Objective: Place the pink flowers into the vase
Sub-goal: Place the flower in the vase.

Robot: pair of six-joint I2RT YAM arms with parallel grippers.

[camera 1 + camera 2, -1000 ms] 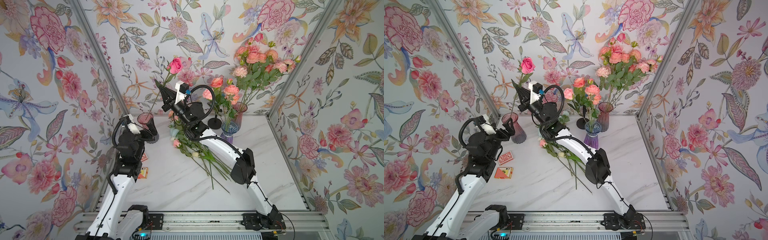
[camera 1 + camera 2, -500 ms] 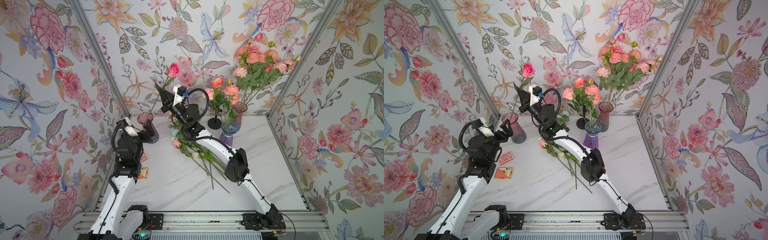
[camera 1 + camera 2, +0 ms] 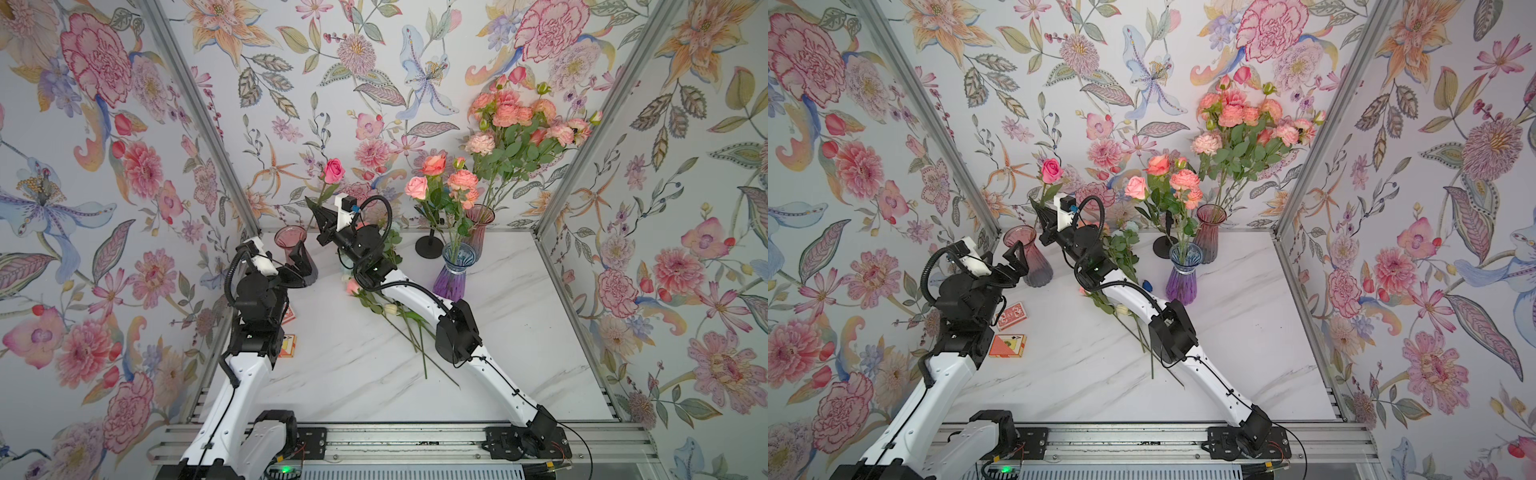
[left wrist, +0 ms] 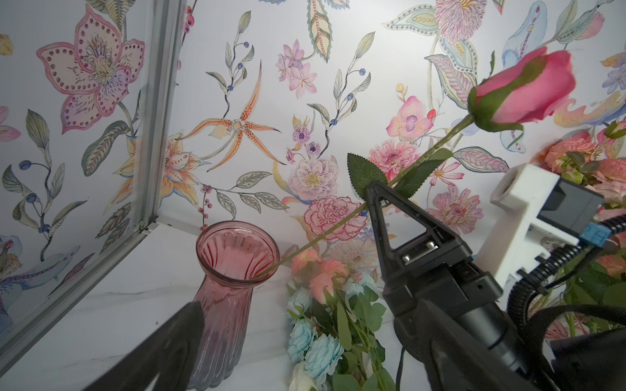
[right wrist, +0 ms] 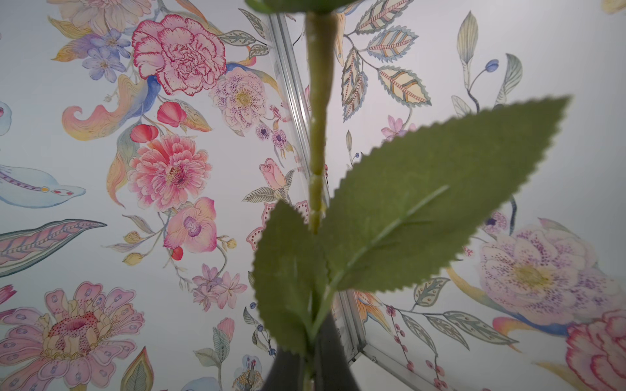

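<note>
Right jaws: shut on the stem of the pink rose (image 3: 333, 171), just under its leaves.
Left jaws: spread wide and empty, close beside the pink vase (image 4: 225, 315); contact unclear.
Rose: tilted, stem well down inside the pink vase, not yet let go.
Done: 2 others, the blue-purple vase (image 3: 451, 274) and the mauve vase (image 3: 480, 220), hold pink blooms.
Left: pink stems in the pile (image 3: 390, 309) on the counter (image 3: 519, 332), mixed with pale-blue and white ones.
In the way: the right arm (image 3: 411, 291) lies over that pile; card packs (image 3: 1011, 316) and black stand (image 3: 430, 249) sit clear.
</note>
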